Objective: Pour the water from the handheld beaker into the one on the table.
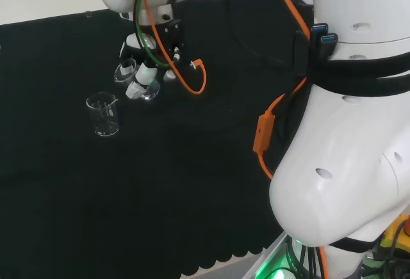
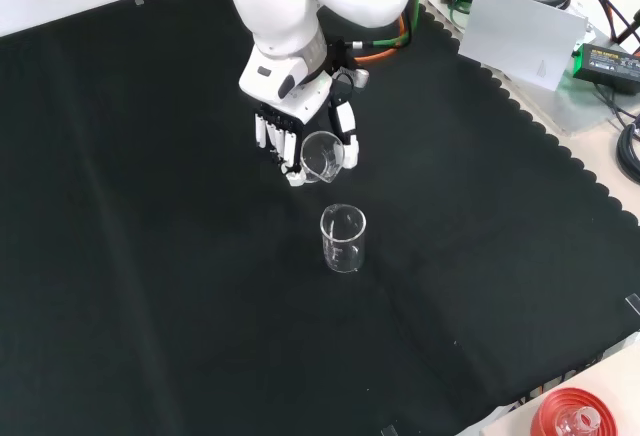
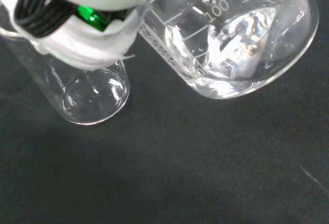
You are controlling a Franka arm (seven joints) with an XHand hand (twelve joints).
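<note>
Hand: hand (image 2: 300,131) hangs above the table (image 2: 150,286), below the white arm (image 2: 300,6); in the head view it shows at (image 1: 148,68).
Fingers: fingers (image 2: 275,141) and thumb are curled round the held beaker, one set on each side of its wall.
Held beaker: clear held beaker (image 2: 322,156) sits between the fingers and the thumb, clear of the cloth. In the front view its open mouth faces the camera and its spout points down, so it is tilted. In the wrist view (image 3: 241,34) printed scale marks show on its wall and water lies pooled in its lower part.
Table beaker: clear table beaker (image 2: 343,239) stands upright on the black cloth, just below the fingertips in the front view and apart from the held beaker. In the head view (image 1: 104,114) it stands to the lower left of the fingers. In the wrist view (image 3: 90,93) it lies beside the held beaker; its contents cannot be told.
Cables: orange cable (image 1: 192,77) and green cable (image 1: 144,36) run from the arm to the back of the hand.
</note>
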